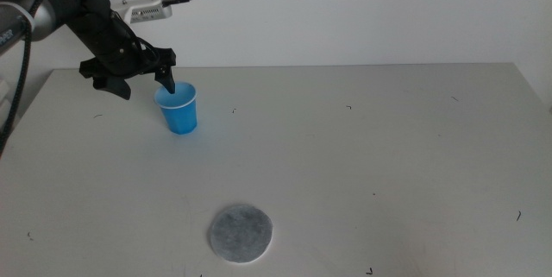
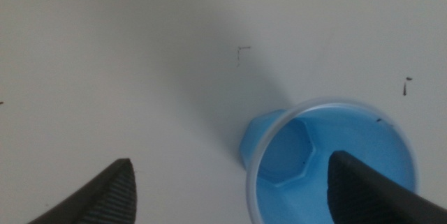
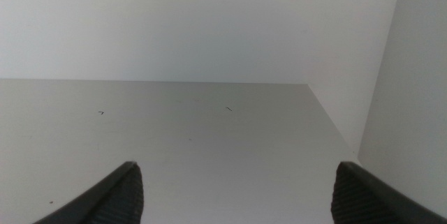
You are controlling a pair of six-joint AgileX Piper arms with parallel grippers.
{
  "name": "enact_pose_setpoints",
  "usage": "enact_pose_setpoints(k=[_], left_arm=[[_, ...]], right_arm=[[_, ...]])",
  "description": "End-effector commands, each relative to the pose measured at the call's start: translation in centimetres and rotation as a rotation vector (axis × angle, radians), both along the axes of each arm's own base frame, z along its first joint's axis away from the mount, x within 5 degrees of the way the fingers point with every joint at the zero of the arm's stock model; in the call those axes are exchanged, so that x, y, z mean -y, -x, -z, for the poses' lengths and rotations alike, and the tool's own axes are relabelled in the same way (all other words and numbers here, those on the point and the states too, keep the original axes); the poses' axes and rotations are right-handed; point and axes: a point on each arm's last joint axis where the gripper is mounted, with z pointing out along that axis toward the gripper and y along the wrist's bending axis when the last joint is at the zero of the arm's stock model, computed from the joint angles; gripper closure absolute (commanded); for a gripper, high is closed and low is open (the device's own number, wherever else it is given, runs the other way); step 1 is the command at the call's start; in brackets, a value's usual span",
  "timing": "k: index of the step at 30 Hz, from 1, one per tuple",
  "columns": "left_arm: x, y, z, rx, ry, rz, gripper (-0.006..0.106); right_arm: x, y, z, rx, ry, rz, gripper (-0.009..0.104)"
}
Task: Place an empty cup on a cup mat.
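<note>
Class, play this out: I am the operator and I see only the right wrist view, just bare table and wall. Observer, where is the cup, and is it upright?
Observer: The cup stands upright at the table's far left, seen in the middle view.
Operator: Is any pincer near it?
Observer: Yes, the left pincer is at its rim; the left wrist view shows one jaw over the cup's blue inside, the other wide to the side, outside it, so it is open.
Operator: And the cup mat?
Observer: The cup mat lies flat near the table's front edge, bare, well apart from the cup.
Operator: Anything inside the cup?
Observer: No, the left wrist view shows only its blue bottom.
</note>
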Motion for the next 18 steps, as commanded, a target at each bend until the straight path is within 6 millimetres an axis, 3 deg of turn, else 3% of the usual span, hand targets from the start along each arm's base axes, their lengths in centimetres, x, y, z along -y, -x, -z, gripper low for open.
enact_pose_setpoints(k=[1, 4, 7, 18], left_arm=[[0.5, 0.2, -3.2, 0.094, 0.017, 0.015, -0.005], [0.5, -0.1, -2.3, 0.075, 0.013, 0.02, -0.002], [0.5, -0.4, -1.4, 0.061, 0.014, 0.018, 0.008], [1.2, -0.8, -0.9, 0.074, 0.121, -0.01, 0.099]], right_arm=[[0.0, 0.2, -1.1, 0.108, 0.023, -0.002, 0.001], [0.0, 0.2, -1.1, 0.108, 0.023, -0.002, 0.001], [0.0, 0.2, -1.1, 0.108, 0.023, -0.002, 0.001], [0.0, 0.2, -1.1, 0.108, 0.023, -0.002, 0.001]])
